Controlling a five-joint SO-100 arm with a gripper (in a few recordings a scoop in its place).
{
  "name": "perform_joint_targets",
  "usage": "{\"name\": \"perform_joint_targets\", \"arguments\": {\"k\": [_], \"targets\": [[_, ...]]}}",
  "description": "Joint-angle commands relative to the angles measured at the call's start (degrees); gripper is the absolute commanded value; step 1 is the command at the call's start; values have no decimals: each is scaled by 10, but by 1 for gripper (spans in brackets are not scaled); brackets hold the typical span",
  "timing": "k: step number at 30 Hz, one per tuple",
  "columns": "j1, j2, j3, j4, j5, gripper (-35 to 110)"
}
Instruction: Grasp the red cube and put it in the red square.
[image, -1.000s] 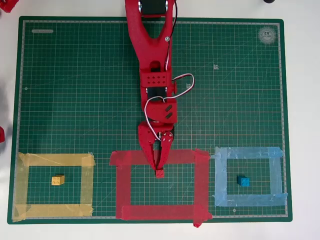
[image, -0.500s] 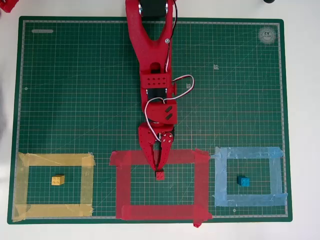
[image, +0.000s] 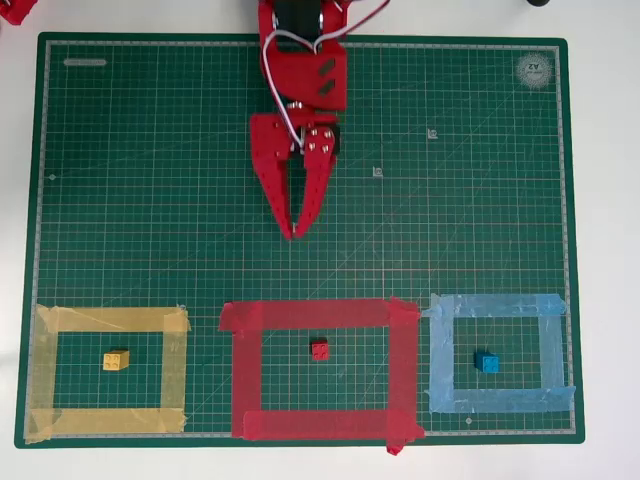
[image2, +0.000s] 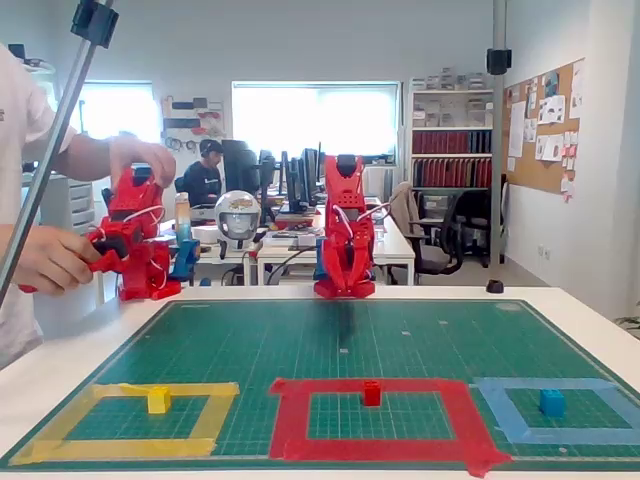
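The tiny red studded plastic cube (image: 319, 349) sits alone inside the large red tape square (image: 240, 375), a little toward twelve o'clock of its centre in the overhead view; the placing step looks done, and the move in hand is the retreat; next calls only for parking the arm; the red two-finger gripper (image: 294, 232) hangs well apart at twelve o'clock of the square, fingers nearly closed, holding nothing; half a second earlier its tips were right at the cube, over the square's top strip; the cube has not shifted.
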Motion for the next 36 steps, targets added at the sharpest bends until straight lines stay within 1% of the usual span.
{"name": "perform_joint_targets", "arguments": {"k": [1, 4, 8, 14, 22, 30, 36], "targets": [[7, 243, 147, 58, -8, -1], [13, 325, 161, 169, -7, -1], [24, 355, 163, 265, -11, -1], [46, 444, 163, 514, -13, -1], [40, 540, 163, 750, -13, -1], [38, 604, 164, 904, -13, -1], [33, 635, 164, 919, -13, -1]]}}
